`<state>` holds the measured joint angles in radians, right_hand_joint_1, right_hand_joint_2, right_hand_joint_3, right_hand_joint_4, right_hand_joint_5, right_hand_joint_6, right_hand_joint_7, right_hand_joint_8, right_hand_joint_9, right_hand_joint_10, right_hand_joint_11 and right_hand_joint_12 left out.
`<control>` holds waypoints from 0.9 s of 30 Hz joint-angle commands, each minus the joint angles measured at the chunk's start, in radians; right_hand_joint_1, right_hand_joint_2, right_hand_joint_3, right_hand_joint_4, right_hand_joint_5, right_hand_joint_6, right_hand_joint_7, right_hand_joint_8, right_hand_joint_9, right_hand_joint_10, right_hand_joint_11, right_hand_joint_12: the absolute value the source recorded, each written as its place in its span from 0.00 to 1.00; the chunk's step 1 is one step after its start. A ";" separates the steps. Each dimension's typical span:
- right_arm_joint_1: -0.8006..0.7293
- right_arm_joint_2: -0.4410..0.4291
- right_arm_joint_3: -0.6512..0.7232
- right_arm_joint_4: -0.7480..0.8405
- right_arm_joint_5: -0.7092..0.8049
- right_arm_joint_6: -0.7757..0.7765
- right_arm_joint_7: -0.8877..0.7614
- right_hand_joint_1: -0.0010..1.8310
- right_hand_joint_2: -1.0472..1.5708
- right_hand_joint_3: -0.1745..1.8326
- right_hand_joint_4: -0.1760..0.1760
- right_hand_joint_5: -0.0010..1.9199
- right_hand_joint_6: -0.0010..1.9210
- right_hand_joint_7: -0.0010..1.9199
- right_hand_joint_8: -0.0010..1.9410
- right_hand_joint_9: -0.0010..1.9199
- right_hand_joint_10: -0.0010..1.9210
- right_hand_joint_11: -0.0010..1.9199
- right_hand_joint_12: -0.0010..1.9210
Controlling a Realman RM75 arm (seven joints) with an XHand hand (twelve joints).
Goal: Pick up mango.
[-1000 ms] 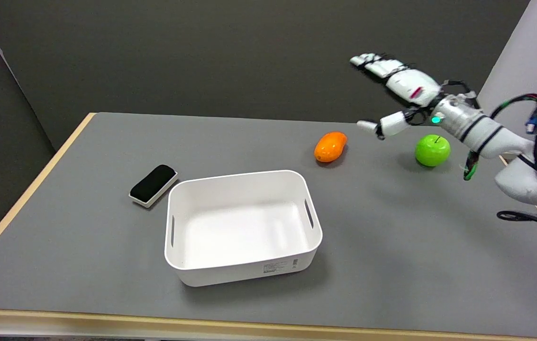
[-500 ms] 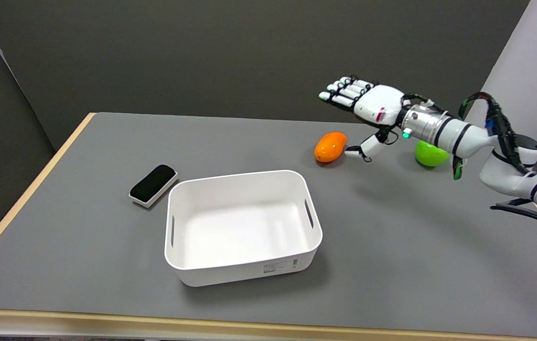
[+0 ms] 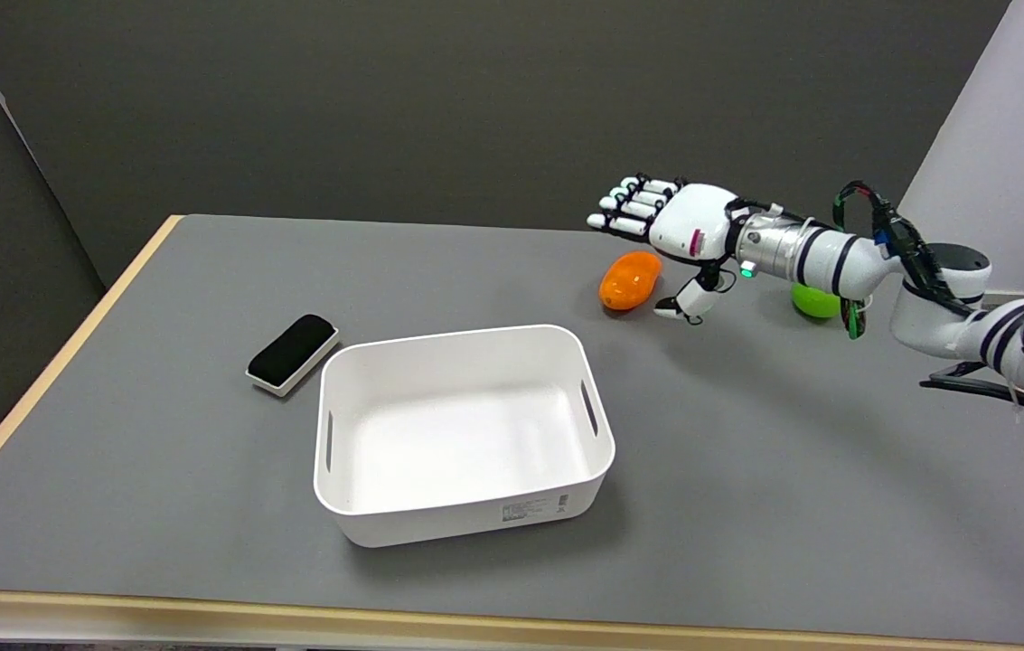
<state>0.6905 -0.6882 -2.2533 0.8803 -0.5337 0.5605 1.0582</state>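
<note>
Mango (image 3: 630, 279): orange, oblong, glossy, lying on table.

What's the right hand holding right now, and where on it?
Nothing. The right hand is open above the mango, which lies on the table, ungripped.

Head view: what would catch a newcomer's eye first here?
The white right hand hangs open beside the orange mango at the table's far right, not gripping it. A bright green apple peeks out behind the forearm. Nearer the camera sits a big empty white bin, with a black eraser to its left.
</note>
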 commanded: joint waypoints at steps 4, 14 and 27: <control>0.121 -0.093 -0.150 -0.273 0.079 -0.014 -0.185 0.43 0.65 0.46 0.61 0.00 0.00 0.00 0.00 0.00 0.00 0.00 0.00; 0.098 -0.167 -0.063 -0.361 0.081 -0.073 -0.229 0.45 0.67 0.58 0.61 0.00 0.00 0.00 0.00 0.00 0.02 0.00 0.14; 0.130 -0.245 -0.072 -0.386 0.080 -0.073 -0.229 0.44 0.67 0.53 0.65 0.00 0.00 0.00 0.00 0.00 0.02 0.00 0.20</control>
<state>0.7882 -0.8330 -2.3317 0.5774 -0.4642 0.5077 0.8709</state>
